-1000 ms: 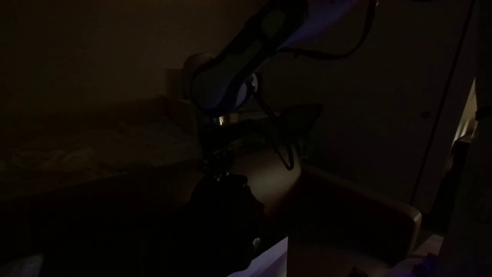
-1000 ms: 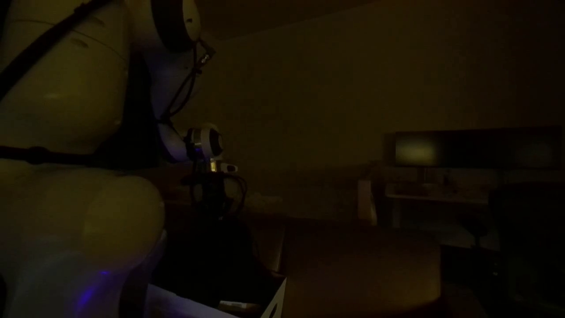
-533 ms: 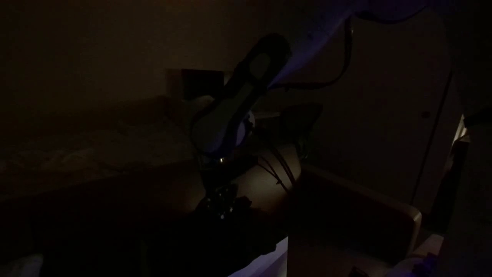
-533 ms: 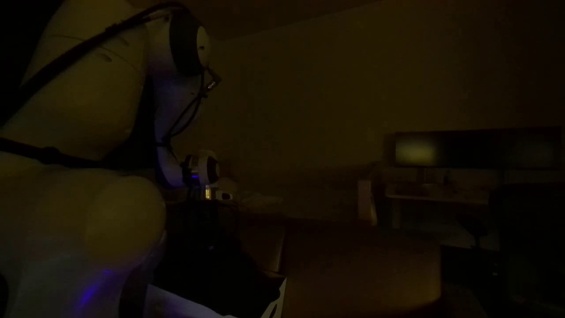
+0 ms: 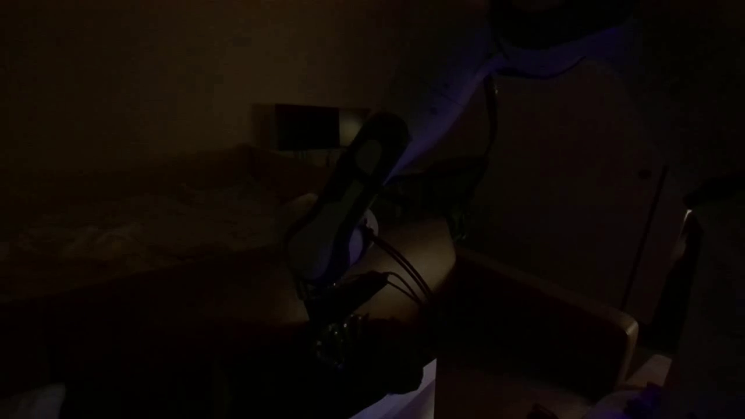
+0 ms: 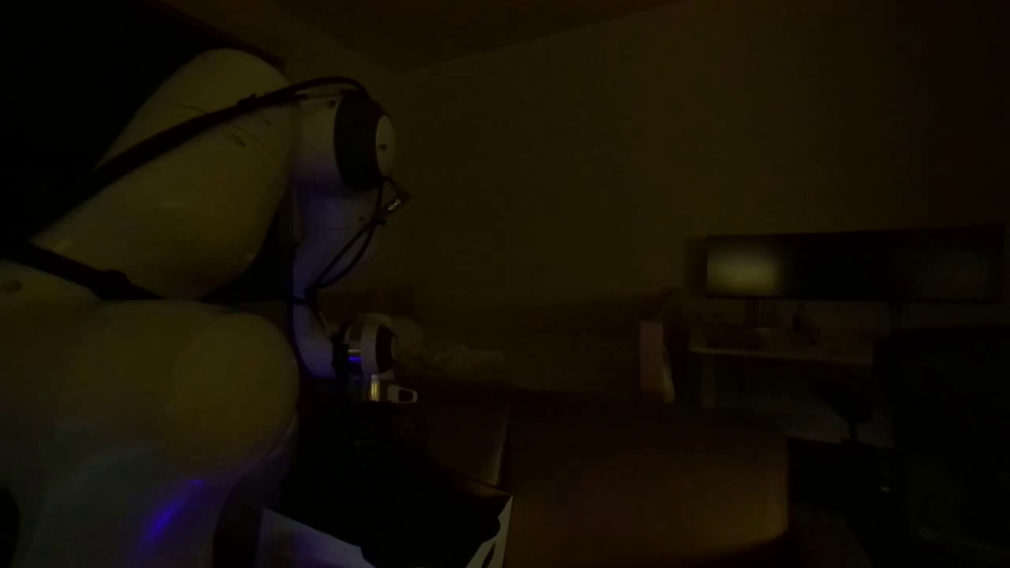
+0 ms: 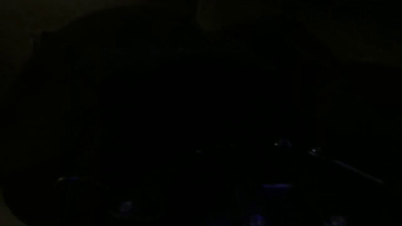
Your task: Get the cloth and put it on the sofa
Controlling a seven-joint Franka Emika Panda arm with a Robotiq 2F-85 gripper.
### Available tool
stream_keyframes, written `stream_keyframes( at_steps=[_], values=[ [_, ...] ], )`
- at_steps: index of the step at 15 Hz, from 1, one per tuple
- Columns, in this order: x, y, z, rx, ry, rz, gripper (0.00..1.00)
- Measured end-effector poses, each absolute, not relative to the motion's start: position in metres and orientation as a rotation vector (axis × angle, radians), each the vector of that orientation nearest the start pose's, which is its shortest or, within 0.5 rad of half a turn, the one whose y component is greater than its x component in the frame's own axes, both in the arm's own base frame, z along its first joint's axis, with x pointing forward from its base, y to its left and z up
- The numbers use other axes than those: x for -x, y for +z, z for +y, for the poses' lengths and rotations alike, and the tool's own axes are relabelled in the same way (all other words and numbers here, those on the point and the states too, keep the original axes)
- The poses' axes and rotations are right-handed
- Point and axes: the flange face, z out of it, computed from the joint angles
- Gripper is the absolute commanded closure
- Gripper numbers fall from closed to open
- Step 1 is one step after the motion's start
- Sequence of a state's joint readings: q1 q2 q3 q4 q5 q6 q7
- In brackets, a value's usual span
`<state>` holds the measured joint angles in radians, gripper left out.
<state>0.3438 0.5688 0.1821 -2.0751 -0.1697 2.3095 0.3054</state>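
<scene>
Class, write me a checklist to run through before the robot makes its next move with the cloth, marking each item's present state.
1. Lighting: not ok; the wrist view is nearly black.
2. Grip: cannot tell; the gripper is lost in shadow.
3. Dark cloth clear of the white box: not ok; it overlaps the rim in both exterior views.
4. Sofa in sight: ok, though dim.

One white robot arm (image 6: 213,189); one dark, rumpled cloth (image 6: 426,521); one white, straight-walled box (image 6: 308,543); one brown, round-edged sofa (image 6: 655,481); one pale, flat-topped desk (image 6: 805,357).
</scene>
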Motion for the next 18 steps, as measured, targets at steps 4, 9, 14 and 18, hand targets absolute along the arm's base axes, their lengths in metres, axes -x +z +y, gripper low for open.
stream_keyframes(
  at_steps=[4,9,14,18],
  values=[
    [-0.479,0.137,0.280,3.189,0.443,-0.551,0.42],
    [-0.485,0.162,0.288,3.188,0.371,-0.561,0.10],
    [-0.488,0.236,0.288,3.191,0.181,-0.563,0.00],
    [-0.479,0.305,0.278,3.194,0.008,-0.539,0.00]
  ],
)
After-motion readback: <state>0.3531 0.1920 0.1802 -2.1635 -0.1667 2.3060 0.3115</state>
